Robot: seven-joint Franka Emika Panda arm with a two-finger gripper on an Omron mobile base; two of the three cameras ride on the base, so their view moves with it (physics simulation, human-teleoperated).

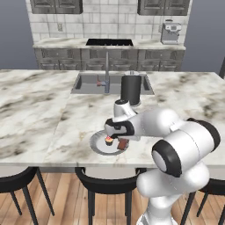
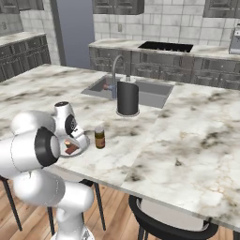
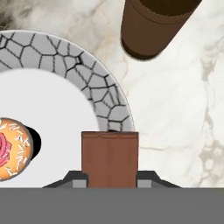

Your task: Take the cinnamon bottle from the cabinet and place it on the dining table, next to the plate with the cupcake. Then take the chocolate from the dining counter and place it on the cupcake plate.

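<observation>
Pincer: my gripper (image 3: 110, 181) is clenched on the chocolate (image 3: 110, 159), one finger pad on each side of the bar, low at the plate's near edge.
Step in hand: second half of the task, I judge; setting the chocolate down on the cupcake plate.
How to do it well: lower straight until the bar's underside meets the plate (image 3: 65, 109), and only then release. I would aim for the white centre rather than the patterned rim, so the bar lies flat and does not tip off the edge. Keep apart from the cupcake (image 3: 13, 148) so the frosting is not smeared, and lift away vertically afterward.
Chocolate, appearance: flat rectangular brown block, plain faces, square corners, held upright with its top edge level.
Chocolate, location: over the plate's rim on the side nearer the bottle; whether it already touches the plate I cannot tell.
Cupcake: orange-brown cake, pink swirl, white sprinkles, sitting on the plate's white centre.
Cinnamon bottle (image 2: 99, 138): small brown jar standing upright on the marble counter (image 2: 178, 140) just beside the plate; that part looks done.
</observation>
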